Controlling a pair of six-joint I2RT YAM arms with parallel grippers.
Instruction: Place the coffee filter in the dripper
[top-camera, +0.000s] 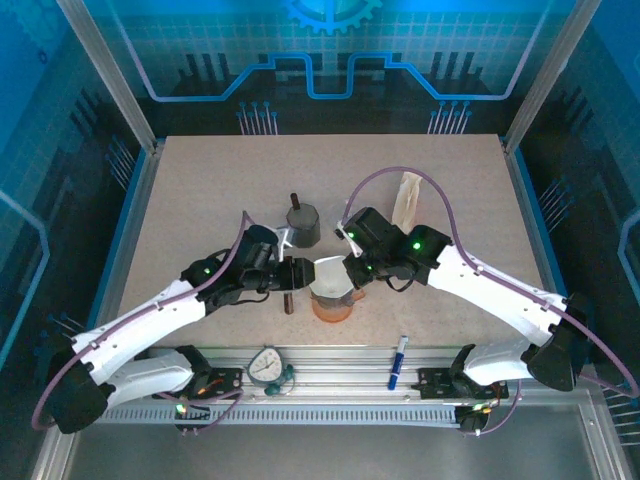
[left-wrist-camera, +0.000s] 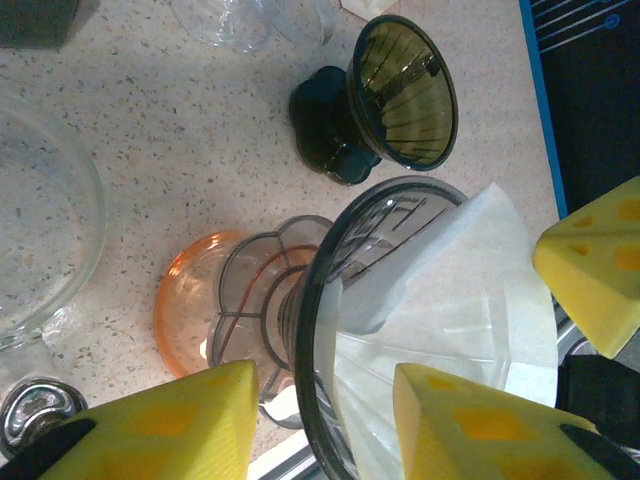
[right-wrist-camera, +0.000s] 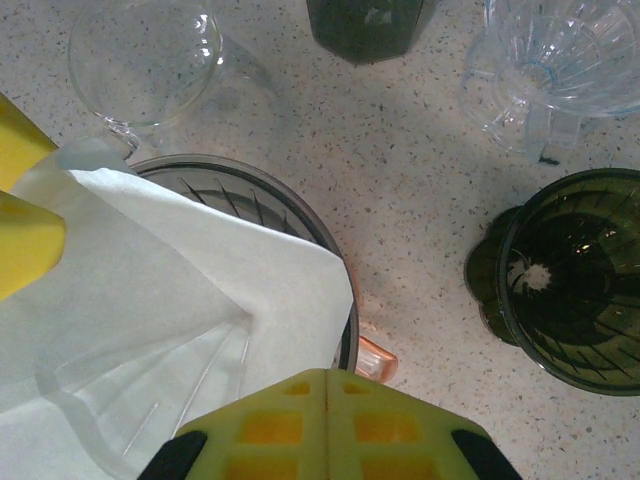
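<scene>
The left white-shelled arm with black joints (top-camera: 150, 322) is being stretched forward and inward, with its black wrist (top-camera: 255, 265) held low. The left two-finger gripper with yellow pads (top-camera: 300, 272) is being held with its jaws apart, the fingers (left-wrist-camera: 200, 425) standing clear of each other. The right white-shelled arm (top-camera: 500, 295) is being angled inward opposite it. The right yellow-padded gripper (right-wrist-camera: 325, 382) is being held with its fingers pressed flat together, across the coffee filter from the left gripper.

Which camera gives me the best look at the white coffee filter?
The right wrist view: the coffee filter spreads large across the frame over the grey dripper. The left wrist view shows its upper part inside the rim; top external, a small white patch.
</scene>
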